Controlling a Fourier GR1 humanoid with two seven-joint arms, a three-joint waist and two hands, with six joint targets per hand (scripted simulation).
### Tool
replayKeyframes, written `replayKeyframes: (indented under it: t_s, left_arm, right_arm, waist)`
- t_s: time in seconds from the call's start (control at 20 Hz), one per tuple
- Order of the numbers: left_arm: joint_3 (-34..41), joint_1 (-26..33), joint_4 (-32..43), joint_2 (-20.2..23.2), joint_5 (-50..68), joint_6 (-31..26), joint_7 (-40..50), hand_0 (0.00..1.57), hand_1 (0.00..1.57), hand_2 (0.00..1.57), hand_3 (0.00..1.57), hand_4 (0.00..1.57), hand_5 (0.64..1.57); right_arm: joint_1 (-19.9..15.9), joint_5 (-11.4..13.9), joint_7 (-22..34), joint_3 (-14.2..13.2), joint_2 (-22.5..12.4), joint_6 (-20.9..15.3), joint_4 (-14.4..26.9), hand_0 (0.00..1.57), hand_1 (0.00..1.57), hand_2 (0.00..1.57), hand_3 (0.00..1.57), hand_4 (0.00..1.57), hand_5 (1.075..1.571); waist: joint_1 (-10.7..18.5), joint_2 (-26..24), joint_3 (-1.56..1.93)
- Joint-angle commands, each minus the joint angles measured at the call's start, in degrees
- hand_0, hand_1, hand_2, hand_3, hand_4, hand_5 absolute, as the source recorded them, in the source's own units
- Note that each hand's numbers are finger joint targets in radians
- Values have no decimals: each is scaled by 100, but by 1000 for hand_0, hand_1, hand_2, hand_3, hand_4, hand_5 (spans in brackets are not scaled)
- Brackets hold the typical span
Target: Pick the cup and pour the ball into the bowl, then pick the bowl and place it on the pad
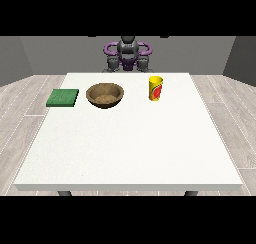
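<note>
Front view: white desk seen from across, robot small at far edge, centred.
Cup: yellow with red mark, upright, on far right part of desk, right of bowl and apart from it.
Ball: not visible; cup's inside hidden from this angle.
Bowl: brown, wooden look, upright, on far part of desk left of centre, between pad and cup.
Pad: green, flat, square, near far left edge of desk, just left of bowl, not touching it.
Hands: drawn in close by robot's body behind far desk edge, too small to make out apart; well away from cup, bowl and pad.
Fingers: cannot tell how far open; nothing seen held.
</note>
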Motion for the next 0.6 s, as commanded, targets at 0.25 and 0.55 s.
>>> replayKeyframes:
  t_s: [0.25,0.55]
  left_arm:
    - [-7,-987,-203,-124,-495,453,-178,0,0,0,0,602,1556]
    - [234,-1423,542,-100,-633,300,-1722,0,0,0,0,548,1526]
  right_arm:
    - [-467,-215,130,-255,-126,-17,-871,0,0,0,0,755,1551]
    - [-941,-80,-1252,-241,71,112,-257,0,0,0,87,712,1545]
  waist:
    - [-215,1412,-14]
    - [-229,2879,-14]
